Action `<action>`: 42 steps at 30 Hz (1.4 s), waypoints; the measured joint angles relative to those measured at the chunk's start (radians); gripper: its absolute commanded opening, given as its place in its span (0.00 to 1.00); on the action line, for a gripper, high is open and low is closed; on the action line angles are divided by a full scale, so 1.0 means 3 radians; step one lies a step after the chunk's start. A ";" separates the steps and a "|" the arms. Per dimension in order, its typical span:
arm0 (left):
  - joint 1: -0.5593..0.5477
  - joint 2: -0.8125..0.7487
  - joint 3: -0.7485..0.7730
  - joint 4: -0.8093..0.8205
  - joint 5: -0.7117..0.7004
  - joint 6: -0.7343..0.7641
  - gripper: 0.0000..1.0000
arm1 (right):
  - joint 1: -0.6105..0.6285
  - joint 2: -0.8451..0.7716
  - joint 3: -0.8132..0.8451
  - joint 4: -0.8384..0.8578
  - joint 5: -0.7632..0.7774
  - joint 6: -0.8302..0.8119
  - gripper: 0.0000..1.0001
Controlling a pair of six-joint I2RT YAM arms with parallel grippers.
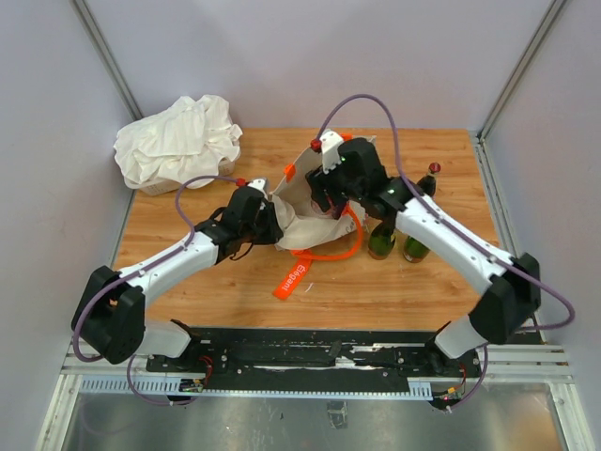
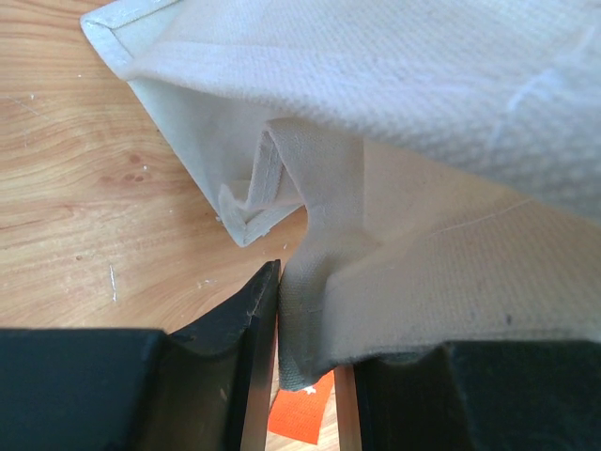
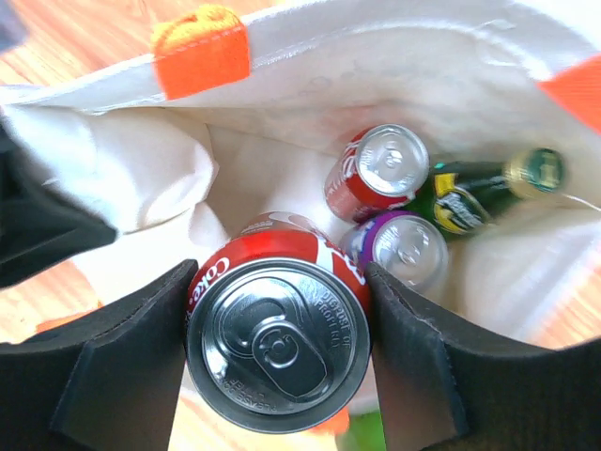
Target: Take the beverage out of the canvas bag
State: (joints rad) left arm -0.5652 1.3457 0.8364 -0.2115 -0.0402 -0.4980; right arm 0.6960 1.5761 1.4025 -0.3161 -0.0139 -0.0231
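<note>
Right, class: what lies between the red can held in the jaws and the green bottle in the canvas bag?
A purple can sits between the held red can and the green bottle; only the right wrist view shows this.

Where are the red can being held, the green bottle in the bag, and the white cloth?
red can [image 3: 278, 357], right wrist view, its silver top.
green bottle [image 3: 460, 205], right wrist view, its body.
white cloth bundle [image 1: 178, 141], top view, its middle.

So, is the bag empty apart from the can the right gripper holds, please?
No: besides the held can, a second red can, a purple can and a green bottle lie in the bag.
</note>
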 measured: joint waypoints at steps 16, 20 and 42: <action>0.0000 -0.0108 0.0029 -0.0075 -0.0046 0.0011 0.31 | 0.0018 -0.2154 -0.1264 -0.1146 0.0767 0.0544 0.01; 0.0000 -0.0113 0.0029 -0.0078 -0.0060 0.0014 0.31 | 0.0018 -0.2519 -0.1779 -0.1298 0.0982 0.0844 0.01; 0.0000 0.0025 0.0106 -0.0104 -0.0062 0.0028 0.31 | 0.0015 -0.2665 -0.3065 -0.0432 0.1821 0.1516 0.47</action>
State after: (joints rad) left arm -0.5652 1.3533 0.8680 -0.2428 -0.0589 -0.4896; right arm 0.7006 0.7765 0.4831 -0.4458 0.5323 0.4316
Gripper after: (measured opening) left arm 0.313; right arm 0.665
